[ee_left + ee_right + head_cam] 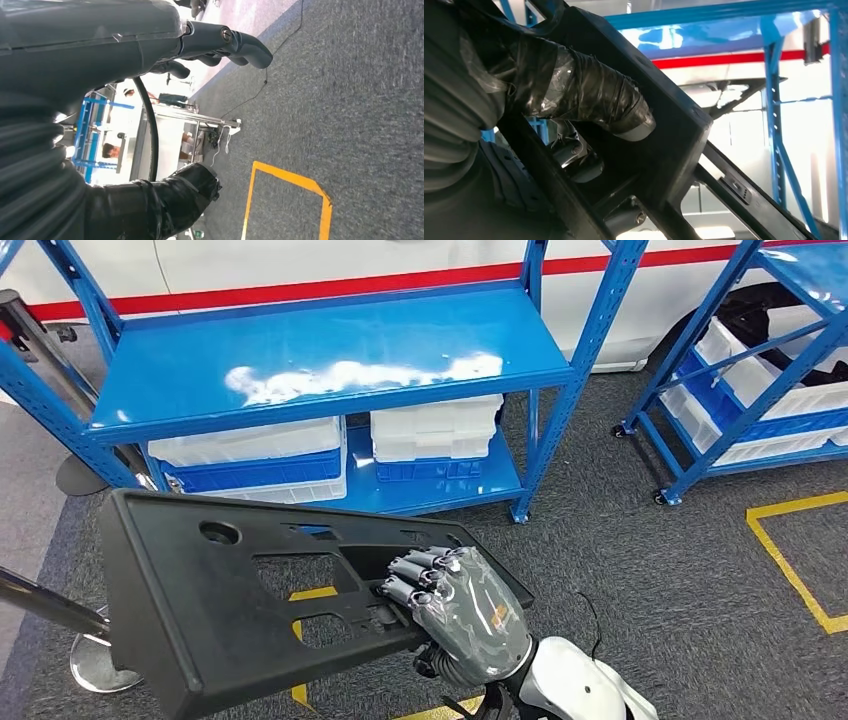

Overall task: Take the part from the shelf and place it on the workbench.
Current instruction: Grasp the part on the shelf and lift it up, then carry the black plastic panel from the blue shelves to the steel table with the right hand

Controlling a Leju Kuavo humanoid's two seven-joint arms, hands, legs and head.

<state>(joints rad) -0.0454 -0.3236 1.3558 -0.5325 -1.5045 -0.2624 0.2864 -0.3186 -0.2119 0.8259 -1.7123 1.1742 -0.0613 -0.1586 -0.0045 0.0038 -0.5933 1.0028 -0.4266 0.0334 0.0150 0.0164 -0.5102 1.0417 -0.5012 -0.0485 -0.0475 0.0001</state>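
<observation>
The part [250, 590], a flat black panel with cut-outs, is off the shelf [330, 365] and in my right hand [460, 610]. My fingers [415, 575] hook over its near edge and into one opening, with the thumb [589, 100] pressed against the other face. I judge this grip through a cut-out is what keeps so wide a panel from swinging, since most of it juts out past my fingertips, tilted over the carpet. The top deck of the shelf lies beyond my fingers, bare and glossy. Below it sit white bins [435, 430] and blue crates [255, 470], stacked; what is in them I cannot see. My left hand [220, 42] holds nothing, its fingers loosely curled over the grey floor [360, 100]. The workbench I still have to reach.
</observation>
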